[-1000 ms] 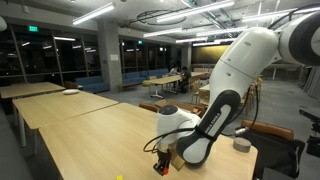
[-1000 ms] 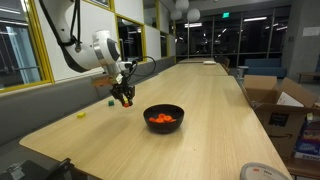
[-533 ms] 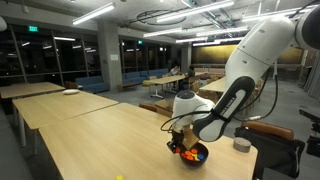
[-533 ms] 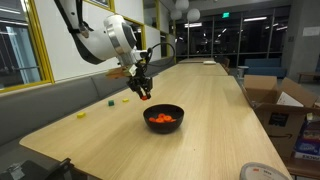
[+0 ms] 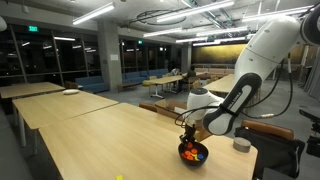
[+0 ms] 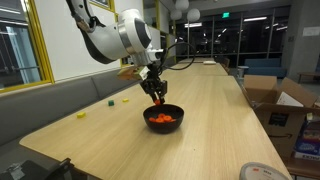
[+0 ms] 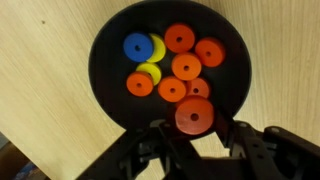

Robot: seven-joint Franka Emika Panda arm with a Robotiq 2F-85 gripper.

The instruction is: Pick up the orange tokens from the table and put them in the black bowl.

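My gripper (image 7: 196, 132) is shut on a round orange token (image 7: 194, 116) and holds it just above the black bowl (image 7: 105, 70). The bowl holds several orange tokens (image 7: 185, 67), a blue one (image 7: 136, 46) and yellow ones (image 7: 152, 72). In both exterior views the gripper (image 6: 158, 97) (image 5: 188, 137) hangs right over the bowl (image 6: 164, 116) (image 5: 193, 153) on the pale wood table (image 6: 200, 110). Orange pieces show inside the bowl (image 6: 163, 119).
Small yellow (image 6: 82, 114) (image 6: 126, 98) and green (image 6: 108, 101) pieces lie on the table beyond the bowl. A grey cylinder (image 5: 241, 145) stands near the table's end. Cardboard boxes (image 6: 270, 100) sit beside the table. A white object (image 6: 262, 172) lies at the near corner.
The gripper has risen from the table top and swung sideways with the orange token, from beside the bowl to directly above it.
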